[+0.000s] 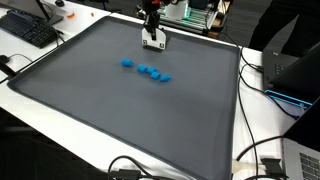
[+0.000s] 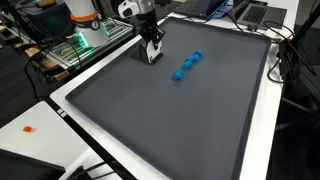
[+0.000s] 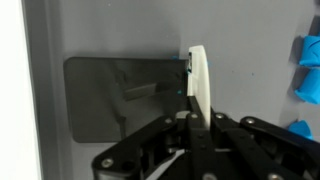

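Observation:
My gripper [image 3: 196, 118] is shut on a thin white flat piece [image 3: 198, 80], seen edge-on in the wrist view. In both exterior views the gripper [image 1: 153, 36] [image 2: 150, 42] stands at the far edge of the grey mat [image 1: 120, 110] [image 2: 170, 120], with the white piece [image 1: 154, 44] [image 2: 153, 52] low over the mat or touching it. A short row of small blue pieces [image 1: 146, 71] [image 2: 186, 66] lies on the mat a little way from the gripper. Some of them show at the right edge of the wrist view [image 3: 308, 66].
The mat lies on a white table [image 1: 255, 120] [image 2: 70, 125]. A keyboard [image 1: 30, 30], a laptop [image 1: 295, 70] and cables [image 1: 262, 165] lie around it. Equipment with green light [image 2: 85, 40] stands behind the gripper. A small orange thing [image 2: 28, 128] lies on the white surface.

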Tool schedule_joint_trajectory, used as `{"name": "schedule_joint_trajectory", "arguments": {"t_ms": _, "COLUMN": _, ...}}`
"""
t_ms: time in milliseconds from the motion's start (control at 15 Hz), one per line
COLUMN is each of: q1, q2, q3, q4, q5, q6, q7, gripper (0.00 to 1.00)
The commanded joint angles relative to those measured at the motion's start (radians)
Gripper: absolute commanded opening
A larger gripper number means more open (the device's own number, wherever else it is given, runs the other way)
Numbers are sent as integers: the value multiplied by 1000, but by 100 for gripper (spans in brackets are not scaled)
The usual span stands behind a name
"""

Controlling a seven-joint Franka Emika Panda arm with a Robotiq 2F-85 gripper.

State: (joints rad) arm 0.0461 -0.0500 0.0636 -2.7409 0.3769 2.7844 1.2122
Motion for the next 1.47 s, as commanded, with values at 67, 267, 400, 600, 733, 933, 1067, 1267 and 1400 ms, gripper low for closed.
{"name": "schedule_joint_trajectory", "arguments": {"t_ms": 67, "q1": -1, "q2": -31, "q3": 0, "q4": -16, "q5": -15, "q6": -6, "q7": 3, "gripper": 1}}
{"name": "schedule_joint_trajectory", "arguments": {"t_ms": 267, "q1": -1, "q2": -25, "q3": 0, "q4": -16, "q5": -13, "q6": 10, "q7": -2, "gripper": 1}}
{"name": "schedule_joint_trajectory", "arguments": {"t_ms": 400, "q1": 1, "q2": -14, "q3": 0, "q4": -15, "q5": -2, "q6": 18, "q7": -9, "gripper": 1}}
{"name": "schedule_joint_trajectory", "arguments": {"t_ms": 600, "q1": 3, "q2": 7, "q3": 0, "q4": -8, "q5": 12, "q6": 32, "q7": -15, "gripper": 1}}
{"name": "schedule_joint_trajectory", "arguments": {"t_ms": 733, "q1": 7, "q2": 14, "q3": 0, "q4": -8, "q5": 34, "q6": 49, "q7": -29, "gripper": 1}}
{"name": "schedule_joint_trajectory", "arguments": {"t_ms": 933, "q1": 8, "q2": 27, "q3": 0, "q4": -8, "q5": 38, "q6": 65, "q7": -35, "gripper": 1}}
{"name": "schedule_joint_trajectory", "arguments": {"t_ms": 1067, "q1": 7, "q2": 38, "q3": 0, "q4": -8, "q5": 33, "q6": 61, "q7": -37, "gripper": 1}}
{"name": "schedule_joint_trajectory", "arguments": {"t_ms": 1267, "q1": 4, "q2": 40, "q3": -1, "q4": -12, "q5": 16, "q6": 55, "q7": -28, "gripper": 1}}
{"name": "schedule_joint_trajectory", "arguments": {"t_ms": 1400, "q1": 1, "q2": 27, "q3": -3, "q4": -11, "q5": 10, "q6": 44, "q7": -16, "gripper": 30}}
